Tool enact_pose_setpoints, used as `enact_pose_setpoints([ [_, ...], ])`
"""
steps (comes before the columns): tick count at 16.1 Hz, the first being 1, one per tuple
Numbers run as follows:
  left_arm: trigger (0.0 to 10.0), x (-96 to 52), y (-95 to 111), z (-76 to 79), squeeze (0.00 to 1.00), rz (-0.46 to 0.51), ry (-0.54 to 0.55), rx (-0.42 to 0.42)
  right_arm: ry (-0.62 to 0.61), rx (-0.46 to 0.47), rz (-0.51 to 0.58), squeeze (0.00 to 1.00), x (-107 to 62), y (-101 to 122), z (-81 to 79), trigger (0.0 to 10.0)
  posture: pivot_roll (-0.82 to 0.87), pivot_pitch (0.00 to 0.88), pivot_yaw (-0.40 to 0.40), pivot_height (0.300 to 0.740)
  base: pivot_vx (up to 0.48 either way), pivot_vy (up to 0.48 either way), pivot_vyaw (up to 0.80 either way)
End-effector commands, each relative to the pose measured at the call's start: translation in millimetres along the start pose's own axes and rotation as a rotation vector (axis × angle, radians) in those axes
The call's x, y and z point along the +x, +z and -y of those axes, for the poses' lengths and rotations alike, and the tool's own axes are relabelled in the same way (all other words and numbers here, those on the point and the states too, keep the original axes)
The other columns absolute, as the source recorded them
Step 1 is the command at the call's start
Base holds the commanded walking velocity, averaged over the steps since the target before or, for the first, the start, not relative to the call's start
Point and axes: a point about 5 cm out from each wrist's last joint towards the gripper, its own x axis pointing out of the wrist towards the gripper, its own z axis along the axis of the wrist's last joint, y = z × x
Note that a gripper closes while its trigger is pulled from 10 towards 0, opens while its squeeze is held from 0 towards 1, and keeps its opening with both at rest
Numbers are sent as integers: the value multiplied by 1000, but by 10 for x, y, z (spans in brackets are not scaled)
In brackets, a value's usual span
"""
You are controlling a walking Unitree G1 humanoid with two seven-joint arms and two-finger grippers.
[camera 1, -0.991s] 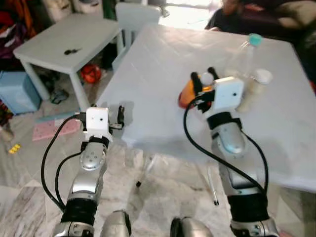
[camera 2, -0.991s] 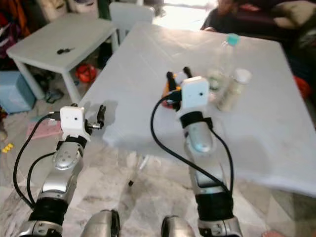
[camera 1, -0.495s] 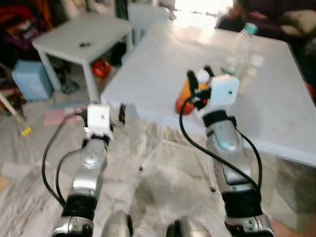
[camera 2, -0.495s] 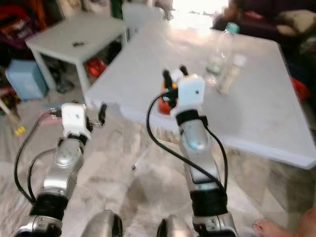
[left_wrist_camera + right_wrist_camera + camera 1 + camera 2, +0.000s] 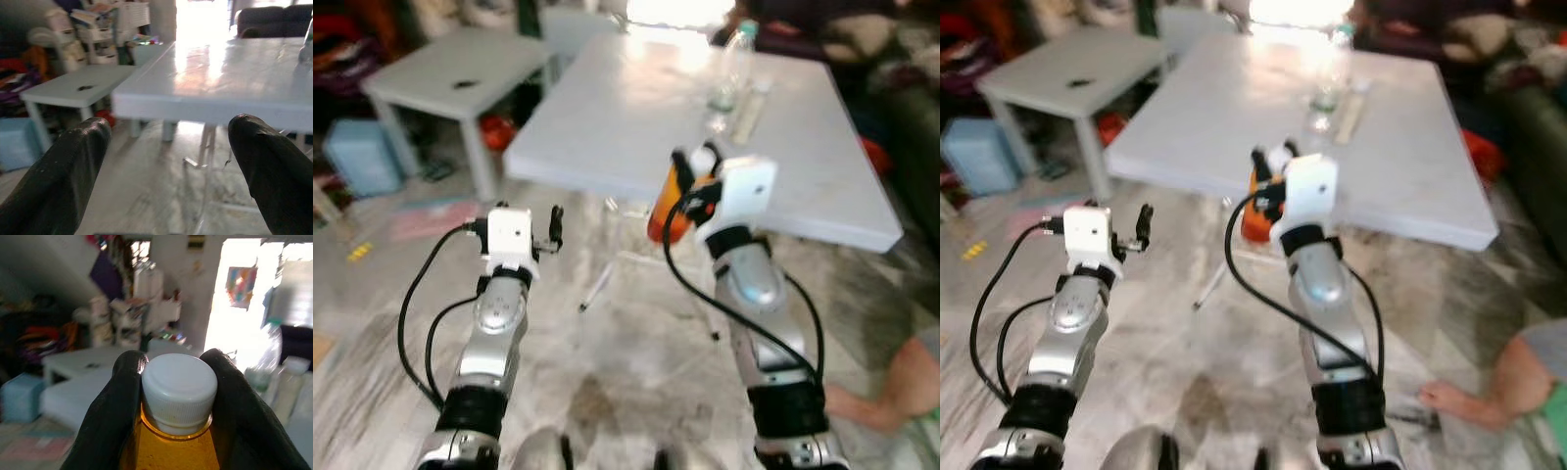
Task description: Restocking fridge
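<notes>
Orange juice bottle (image 5: pixel 668 204) hangs off the table's (image 5: pixel 822 186) edge, my right gripper (image 5: pixel 179 382) pinching it just under its white cap (image 5: pixel 179 390). My left gripper (image 5: pixel 166 161) is spread apart, holding nothing. With so high a hold, walking could swing the bottle and slip it from the fingers.
</notes>
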Motion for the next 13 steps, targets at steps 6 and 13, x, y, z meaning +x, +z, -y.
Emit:
enact_pose_setpoints([
  [6,10000,-152,-179,-17,0,-56,-27,29,-21,21,-127,0,-225,-336,53,10000,-7,0,-7,740,0,0,366],
  [13,10000,-196,-165,-75,0,-63,-57,33,4,10,-107,0,-241,-313,-20,10000,5,26,9,740,0,0,800],
])
